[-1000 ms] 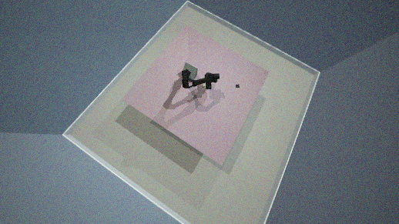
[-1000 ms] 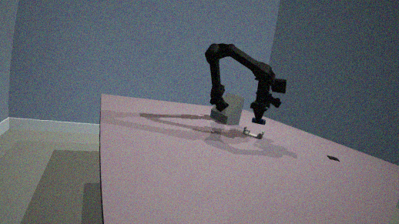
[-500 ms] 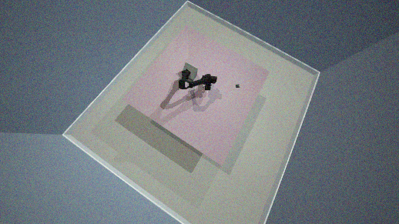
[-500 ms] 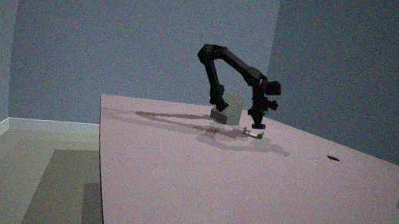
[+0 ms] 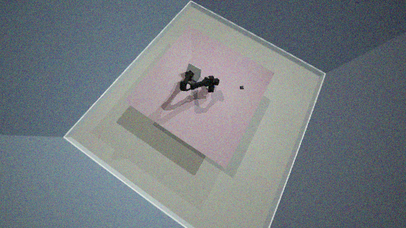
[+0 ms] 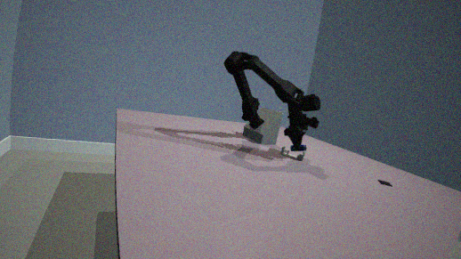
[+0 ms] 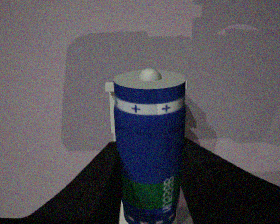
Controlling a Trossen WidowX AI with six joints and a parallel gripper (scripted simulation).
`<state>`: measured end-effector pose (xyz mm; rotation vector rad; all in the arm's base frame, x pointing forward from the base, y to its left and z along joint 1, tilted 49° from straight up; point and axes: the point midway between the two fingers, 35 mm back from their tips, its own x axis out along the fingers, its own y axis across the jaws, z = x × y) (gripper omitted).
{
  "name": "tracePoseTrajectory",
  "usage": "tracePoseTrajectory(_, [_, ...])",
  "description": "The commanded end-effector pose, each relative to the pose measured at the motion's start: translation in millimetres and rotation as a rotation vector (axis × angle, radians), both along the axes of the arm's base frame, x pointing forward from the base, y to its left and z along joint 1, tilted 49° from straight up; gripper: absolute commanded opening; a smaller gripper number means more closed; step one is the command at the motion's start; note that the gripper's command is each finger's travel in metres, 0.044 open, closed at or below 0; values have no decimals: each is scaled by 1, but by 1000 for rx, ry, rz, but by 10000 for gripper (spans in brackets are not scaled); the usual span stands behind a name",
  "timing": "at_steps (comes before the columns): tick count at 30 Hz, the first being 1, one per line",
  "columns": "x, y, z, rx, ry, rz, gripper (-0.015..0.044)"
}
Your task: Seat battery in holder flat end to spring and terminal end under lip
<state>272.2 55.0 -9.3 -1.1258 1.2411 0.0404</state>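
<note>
The blue battery (image 6: 298, 148) (image 7: 149, 135) is between the fingers of my gripper (image 6: 297, 146) (image 7: 148, 149), which is shut on it. In the wrist view its terminal end with the small knob points to the top of the picture. In the exterior view the battery looks about level and a little above the pale holder (image 6: 292, 154), between its raised ends. In the wrist view the battery covers most of the holder (image 7: 112, 112); a thin side strip and small bits show beside it. Spring and lip are hidden there, and any contact cannot be told. The top view hides battery and holder under the arm.
The arm stands on the pink table (image 5: 212, 131) (image 6: 200, 211). A grey box (image 5: 194, 70) (image 6: 271, 127) stands beside the arm's base. A small dark flat piece (image 5: 241, 87) (image 6: 385, 183) lies on the table, well away from the holder.
</note>
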Motion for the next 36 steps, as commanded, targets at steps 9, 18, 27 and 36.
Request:
tracePoseTrajectory(9, [-3,-7,-5,46,-24,46,87])
tracePoseTrajectory(18, [-4,-11,-6,79,-47,84,87])
tracePoseTrajectory(27, [-5,-15,-6,108,-72,124,87])
tracePoseTrajectory(36, [-7,-18,-6,116,-80,138,87])
